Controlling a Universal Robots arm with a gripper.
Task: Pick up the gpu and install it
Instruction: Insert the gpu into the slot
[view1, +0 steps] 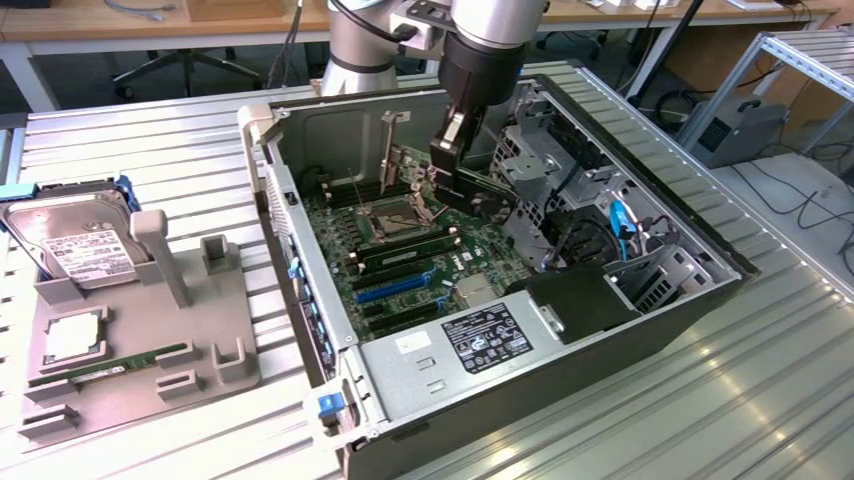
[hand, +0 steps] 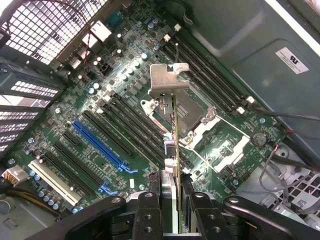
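The gpu (hand: 172, 125) hangs edge-on over the motherboard (hand: 75, 125), its silver bracket (hand: 167, 80) at the end farthest from the wrist. My gripper (hand: 173, 192) is shut on the card's middle, one finger on each side. Below it lie the CPU socket (hand: 195, 115), the black slots and a long blue slot (hand: 100, 145). In the exterior view the gripper (view1: 447, 150) has reached down into the open computer case (view1: 561, 370), with the dark gpu (view1: 470, 192) below it, above the motherboard (view1: 400, 270) near the socket.
A metal drive cage (view1: 534, 170) and cables (view1: 621, 225) crowd the case on the exterior view's right. The power supply (view1: 467, 345) sits at the near end. Left of the case a grey fixture (view1: 147, 340) holds a hard drive (view1: 80, 245), a RAM stick (view1: 127, 362) and a CPU (view1: 74, 335).
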